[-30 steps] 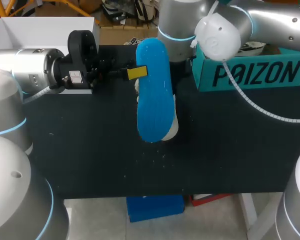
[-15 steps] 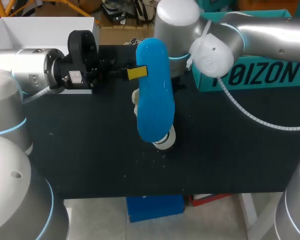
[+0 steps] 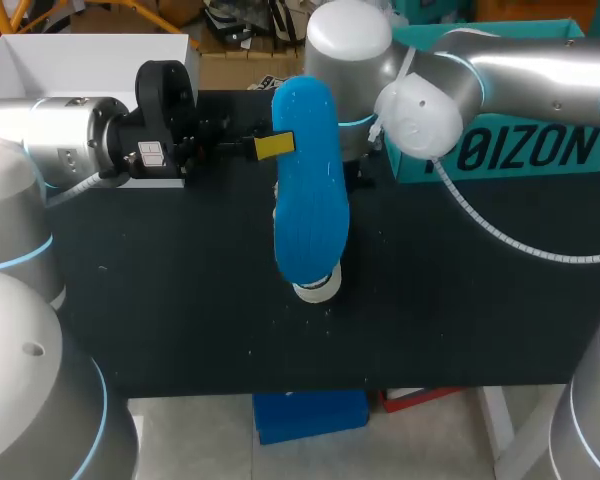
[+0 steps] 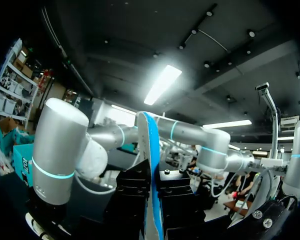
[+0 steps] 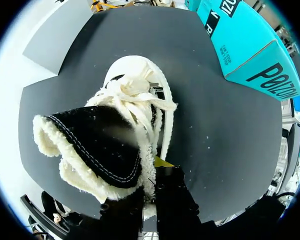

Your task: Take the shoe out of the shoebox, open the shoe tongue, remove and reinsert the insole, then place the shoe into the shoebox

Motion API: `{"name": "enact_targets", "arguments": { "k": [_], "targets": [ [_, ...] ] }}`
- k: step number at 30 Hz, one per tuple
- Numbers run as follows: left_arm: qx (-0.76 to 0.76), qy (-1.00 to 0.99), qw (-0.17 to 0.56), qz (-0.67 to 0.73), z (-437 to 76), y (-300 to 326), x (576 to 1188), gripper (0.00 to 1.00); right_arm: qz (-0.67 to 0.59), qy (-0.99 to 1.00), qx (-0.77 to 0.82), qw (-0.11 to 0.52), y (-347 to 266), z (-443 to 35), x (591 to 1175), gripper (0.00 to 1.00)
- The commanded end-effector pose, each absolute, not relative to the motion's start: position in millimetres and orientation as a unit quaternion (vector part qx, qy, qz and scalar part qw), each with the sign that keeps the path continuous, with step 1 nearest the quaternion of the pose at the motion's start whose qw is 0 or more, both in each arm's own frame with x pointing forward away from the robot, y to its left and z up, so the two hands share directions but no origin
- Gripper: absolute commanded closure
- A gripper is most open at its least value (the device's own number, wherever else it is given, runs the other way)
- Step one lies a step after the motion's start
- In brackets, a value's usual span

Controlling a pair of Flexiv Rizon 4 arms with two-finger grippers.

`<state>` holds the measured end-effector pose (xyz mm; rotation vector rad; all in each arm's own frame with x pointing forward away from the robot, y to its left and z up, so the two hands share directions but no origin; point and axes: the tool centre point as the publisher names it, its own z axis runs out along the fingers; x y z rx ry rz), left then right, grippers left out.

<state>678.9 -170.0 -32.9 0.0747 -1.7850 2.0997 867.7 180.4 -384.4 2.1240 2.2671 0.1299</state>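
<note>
The left gripper (image 3: 270,146) stays clamped on the blue insole (image 3: 310,190). The shoe (image 3: 316,288), apparently pinched at its collar by the right gripper (image 5: 154,170), has swung further beneath the blue insole, probably lining up for reinsertion.

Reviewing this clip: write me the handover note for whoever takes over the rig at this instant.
Left gripper: shut on the blue insole, held above the shoe.
Right gripper: shut on the shoe at its fleecy collar. The shoe stands on the table, and its black tongue looks open.
Shoebox: teal, at the table's far right.
Done: shoe out, tongue open, insole out.
Left: reinsert the insole, place the shoe into the shoebox.
</note>
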Motion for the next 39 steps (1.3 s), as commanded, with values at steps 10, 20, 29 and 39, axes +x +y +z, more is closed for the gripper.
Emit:
{"name": "enact_targets", "arguments": {
  "k": [10, 20, 29, 39],
  "targets": [
    [0.027, -0.635, 0.19, 0.748, -33.8, -171.7, 678.6, 1.0, 0.093, 0.703, 0.705, -0.002, 157.9, -375.0, 859.0, 0.0],
    [0.027, -0.635, 0.19, 0.748, -33.8, -171.7, 678.6, 1.0, 0.25, 0.68, 0.667, -0.171, 148.1, -333.8, 848.4, 0.0],
    [0.027, -0.635, 0.19, 0.748, -33.8, -171.7, 678.6, 1.0, 0.276, 0.681, 0.639, -0.225, 150.1, -324.8, 848.2, 0.0],
    [0.027, -0.635, 0.19, 0.748, -33.8, -171.7, 678.6, 1.0, 0.287, 0.671, 0.64, -0.242, 147.6, -324.1, 846.2, 0.0]
  ]
}}
